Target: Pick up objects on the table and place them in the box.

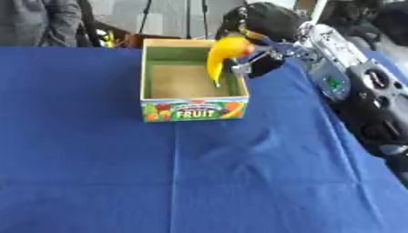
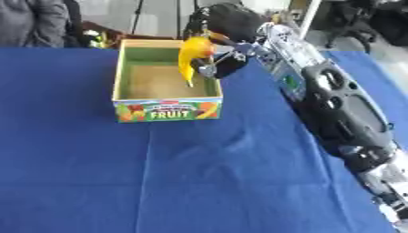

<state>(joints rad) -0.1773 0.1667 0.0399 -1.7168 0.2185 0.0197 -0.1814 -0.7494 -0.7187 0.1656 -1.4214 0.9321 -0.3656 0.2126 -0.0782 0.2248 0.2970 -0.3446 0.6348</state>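
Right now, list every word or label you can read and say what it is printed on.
"FRUIT": in large white letters on the front panel of the box, among pictures of fruit.
A smaller line of print above "FRUIT" on the same panel: too blurred to read.
No readable text shows on the banana, the right robot hand or the blue cloth.

Right robot hand (image 1: 259, 32) outstretched, fingers curled in a grasp
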